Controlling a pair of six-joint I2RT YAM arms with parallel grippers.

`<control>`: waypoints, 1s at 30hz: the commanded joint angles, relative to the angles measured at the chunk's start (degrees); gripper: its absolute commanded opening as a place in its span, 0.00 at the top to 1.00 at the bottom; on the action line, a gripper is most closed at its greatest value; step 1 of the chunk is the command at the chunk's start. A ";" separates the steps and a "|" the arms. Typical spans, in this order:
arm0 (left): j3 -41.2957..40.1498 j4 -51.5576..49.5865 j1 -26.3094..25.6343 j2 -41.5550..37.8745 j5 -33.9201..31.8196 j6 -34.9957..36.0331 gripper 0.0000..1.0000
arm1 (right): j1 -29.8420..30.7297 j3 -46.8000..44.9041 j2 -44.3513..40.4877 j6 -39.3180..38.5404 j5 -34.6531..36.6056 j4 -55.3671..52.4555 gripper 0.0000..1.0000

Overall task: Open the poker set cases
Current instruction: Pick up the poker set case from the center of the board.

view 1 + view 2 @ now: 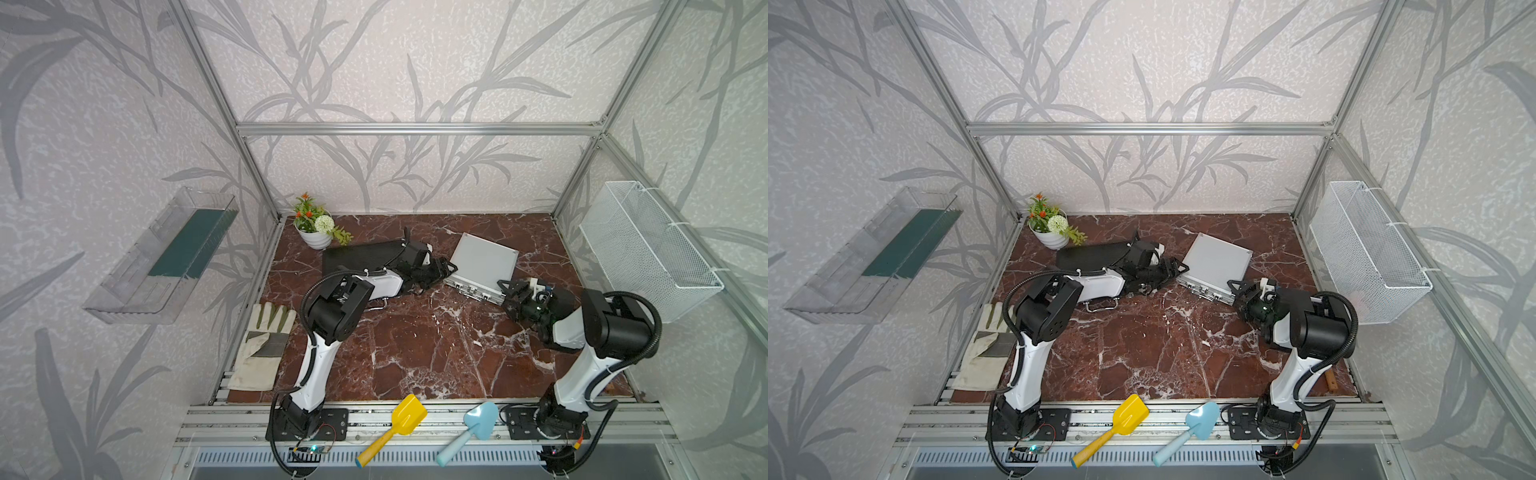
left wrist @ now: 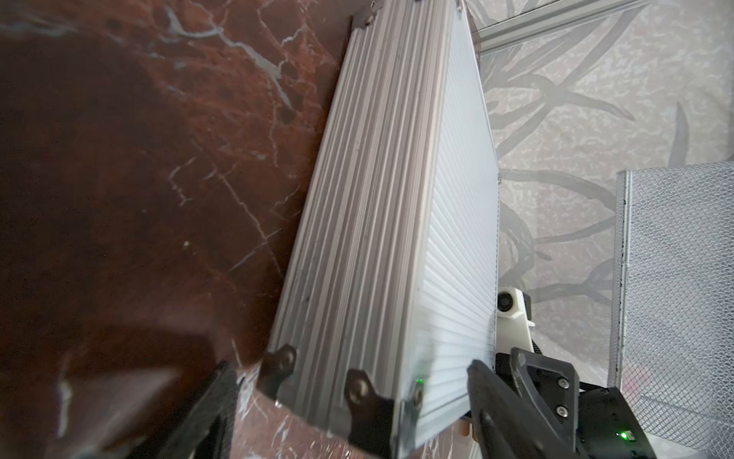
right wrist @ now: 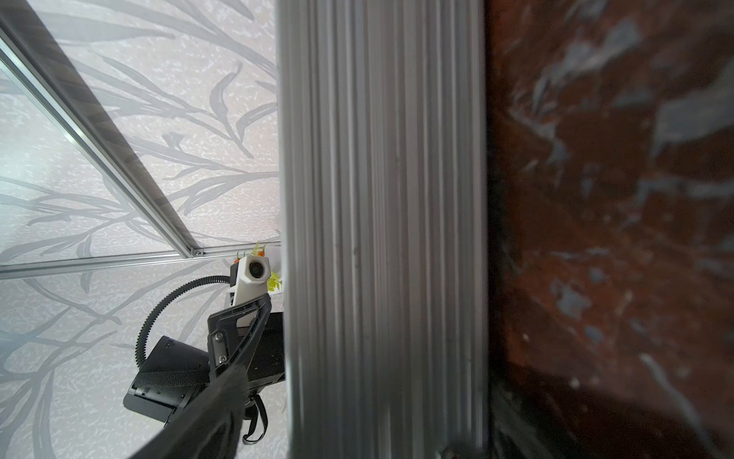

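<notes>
Silver ribbed aluminium, the smaller briefcase-style case (image 1: 484, 259) lies shut on the red marble tabletop (image 1: 415, 340), the larger black ribbed case (image 1: 357, 257) just beside it. The left gripper (image 1: 444, 269) straddles its corner nearest that black case, jaws spread and unclamped; the right gripper (image 1: 508, 286) meets its opposite front corner, and whether it grips cannot be told. Likely bracing it: next, the front latches (image 1: 471, 289) need flipping.
</notes>
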 commanded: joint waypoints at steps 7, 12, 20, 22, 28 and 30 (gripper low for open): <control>3.75 3.68 -1.88 1.76 5.06 -1.14 0.24 | 1.64 -2.04 10.20 12.81 -2.11 14.66 0.22; 3.93 5.68 -2.41 1.03 6.20 -1.87 0.26 | 1.98 -1.68 7.36 13.66 -2.42 14.62 0.27; 1.76 5.93 -2.99 -4.60 5.52 -0.26 0.26 | 1.88 -1.50 3.29 16.41 -3.06 14.58 0.42; 1.30 4.64 -3.01 -6.51 4.99 0.98 0.26 | 1.89 -1.61 2.18 17.40 -3.07 14.62 0.46; -1.96 1.55 -2.81 -12.14 1.74 4.27 0.24 | 1.68 -1.37 -2.85 20.59 -3.86 14.58 0.57; -3.69 1.28 -2.69 -14.03 0.45 4.85 0.22 | 1.47 -1.48 -3.93 21.13 -4.25 14.49 0.58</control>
